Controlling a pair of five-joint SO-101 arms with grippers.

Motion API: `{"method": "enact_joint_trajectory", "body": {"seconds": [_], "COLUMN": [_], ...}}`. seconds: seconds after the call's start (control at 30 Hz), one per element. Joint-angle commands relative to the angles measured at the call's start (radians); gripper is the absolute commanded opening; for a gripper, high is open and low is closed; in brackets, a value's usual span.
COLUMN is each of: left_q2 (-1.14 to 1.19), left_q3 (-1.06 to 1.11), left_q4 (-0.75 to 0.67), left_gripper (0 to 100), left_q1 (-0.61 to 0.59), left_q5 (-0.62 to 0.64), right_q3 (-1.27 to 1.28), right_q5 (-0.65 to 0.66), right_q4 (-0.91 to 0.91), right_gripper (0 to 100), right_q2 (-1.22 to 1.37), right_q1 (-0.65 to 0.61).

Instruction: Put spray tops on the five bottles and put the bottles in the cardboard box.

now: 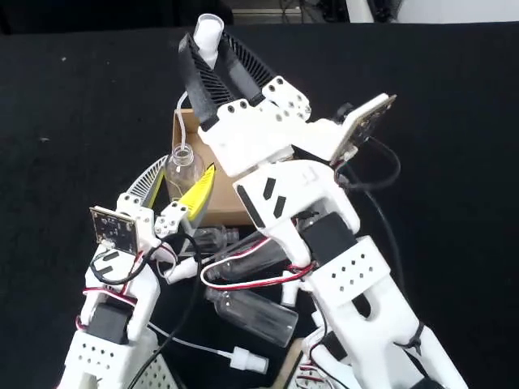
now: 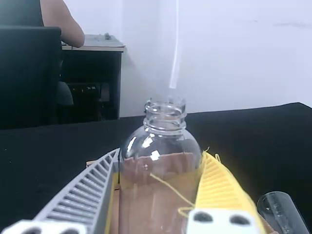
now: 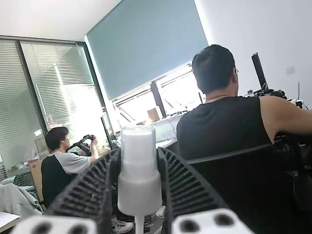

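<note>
My left gripper (image 1: 183,180) is shut on an upright clear bottle (image 1: 183,168), uncapped, in front of the cardboard box (image 1: 188,134). Its own view shows the bottle (image 2: 160,146) between grey and yellow fingers (image 2: 217,187), with a thin tube (image 2: 174,44) hanging just above the open neck. My right gripper (image 1: 208,49) is raised high over the box, shut on a white spray top (image 1: 208,34); the spray top (image 3: 139,173) sits between its black fingers (image 3: 90,187). Its tube (image 1: 185,121) trails down toward the bottle.
Three more clear bottles (image 1: 251,312) lie on the black table between the arm bases. A loose white spray top (image 1: 247,360) with its tube lies near the front edge. Another bottle's end (image 2: 282,212) shows beside the left gripper. People sit behind, away from the table.
</note>
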Motion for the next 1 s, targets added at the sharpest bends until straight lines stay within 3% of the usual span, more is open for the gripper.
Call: {"method": "enact_joint_trajectory", "body": {"seconds": [0.0, 0.33, 0.5, 0.7, 0.83, 0.97], "left_q2": [-0.017, -0.017, -0.017, -0.017, -0.017, -0.017], "left_q3": [0.022, 0.022, 0.022, 0.022, 0.022, 0.022], "left_q4": [-0.003, -0.003, -0.005, -0.005, -0.005, -0.003], "left_gripper": [3, 3, 3, 3, 3, 3], "left_q1": [0.001, 0.001, -0.001, -0.001, -0.001, -0.001], "left_q5": [0.003, 0.003, 0.003, 0.003, 0.003, 0.003], "right_q3": [-0.030, 0.001, 0.050, 0.096, 0.099, 0.071], "right_q5": [0.002, 0.003, 0.110, 0.126, 0.130, 0.158], "right_q4": [-0.014, -0.011, -0.011, -0.003, 0.152, 0.334], "right_gripper": [1.1, 1.1, 1.1, 1.1, 3.6, 16.6], "right_q2": [-0.036, -0.035, -0.038, -0.058, -0.105, -0.153], "right_q1": [-0.014, -0.014, -0.015, -0.077, -0.164, -0.175]}}
